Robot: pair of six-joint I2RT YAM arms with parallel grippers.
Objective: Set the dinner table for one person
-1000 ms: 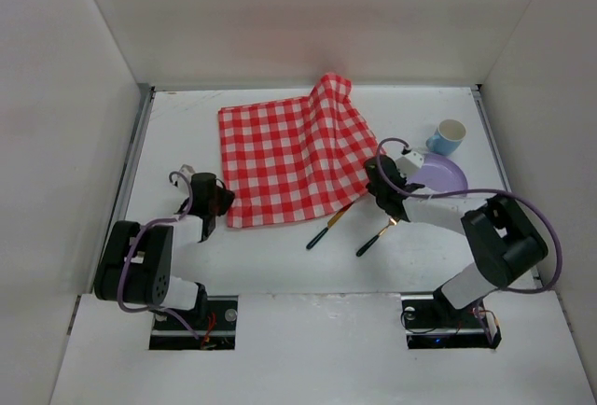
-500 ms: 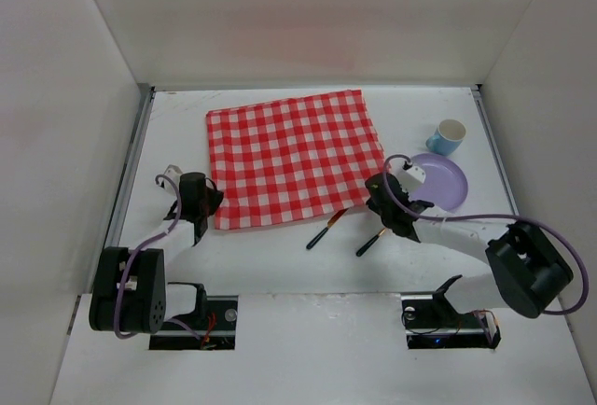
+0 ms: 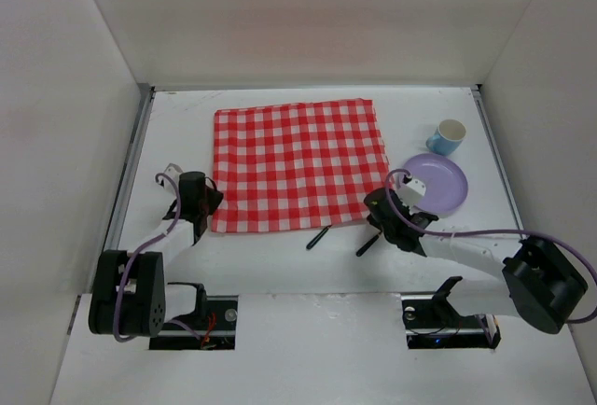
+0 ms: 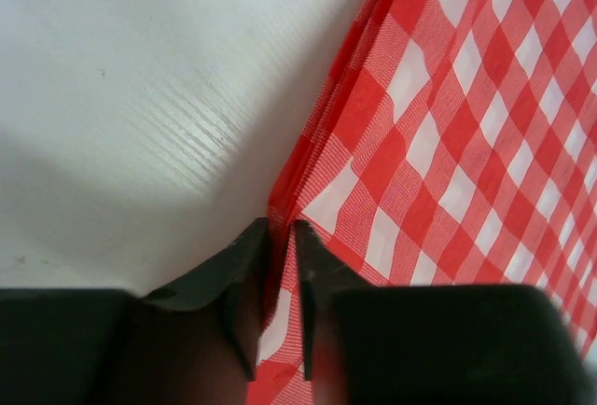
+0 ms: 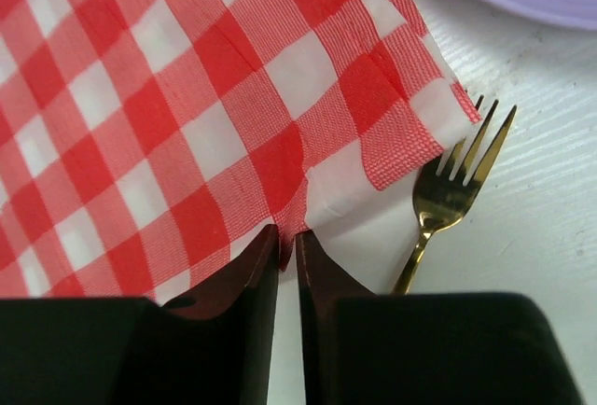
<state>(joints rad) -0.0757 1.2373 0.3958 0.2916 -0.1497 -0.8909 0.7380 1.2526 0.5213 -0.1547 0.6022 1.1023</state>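
The big white dinner table (image 3: 280, 260) lies in front of both arms. A red checked cloth (image 3: 298, 162) is spread flat on its middle, like a mat to eat on. The left gripper (image 4: 282, 228) pinches one near corner and the right gripper (image 5: 287, 234) the other, jaws almost together on the cloth, I think to pull it smooth. The purple plate (image 3: 446, 183), blue cup (image 3: 447, 135) and gold fork (image 5: 457, 181) wait on its right.

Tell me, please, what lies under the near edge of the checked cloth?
A black utensil handle pokes out from beneath the checked cloth; its head is covered, so its type is hidden. The gold fork lies beside the corner, uncovered.
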